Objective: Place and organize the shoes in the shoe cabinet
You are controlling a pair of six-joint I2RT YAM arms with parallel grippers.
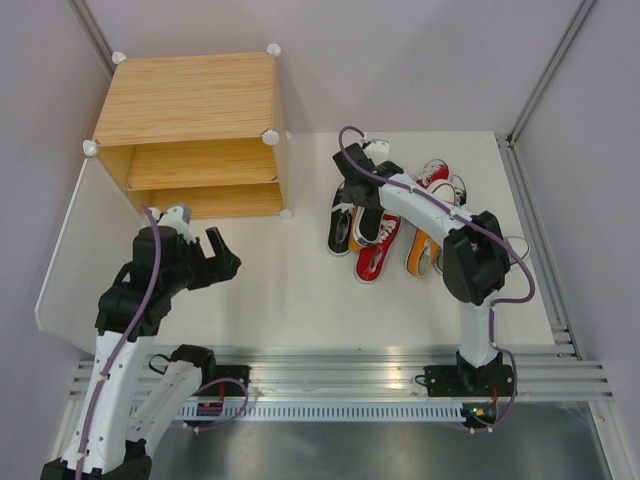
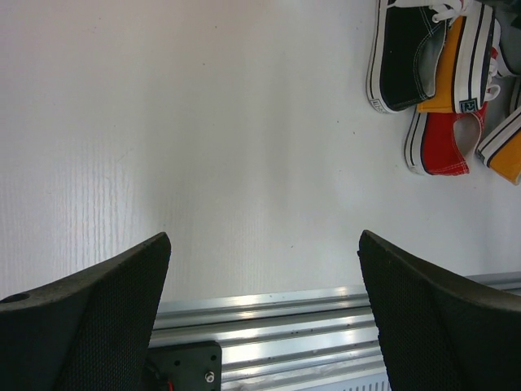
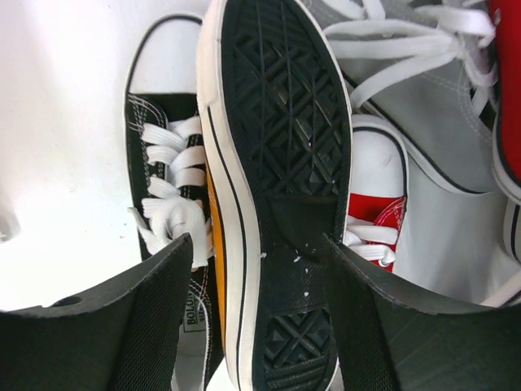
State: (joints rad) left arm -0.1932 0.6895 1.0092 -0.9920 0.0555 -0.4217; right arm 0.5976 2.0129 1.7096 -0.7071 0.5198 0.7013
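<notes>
The shoe cabinet (image 1: 190, 100) is standing at the far left of the table (image 1: 290, 290), its open front facing the arms and its inner shelf showing. The shoes (image 1: 385, 235) are lying in a loose cluster on the table to the right of the cabinet and apart from it; none of those in view is sitting inside it. The right arm is reaching over this cluster, and the right gripper (image 3: 256, 244) is open over an orange shoe (image 3: 277, 163). That shoe is lying on its side with its black tread turned up toward the wrist camera. The fingers are apart above it, one to each side. The orange shoe is resting against its neighbours, and whether it is clear of the table cannot be told. A black shoe (image 3: 159, 163) is lying just beside it on the left, laces up. A red shoe (image 3: 387, 216) is lying just beside it on the right, and a grey shoe (image 3: 423, 122) is lying beyond that one. The left gripper (image 2: 262, 236) is hanging released, jaws spread wide and holding nothing. It is hovering above bare table near the front rail, in front of the cabinet and well apart from the shoes.
</notes>
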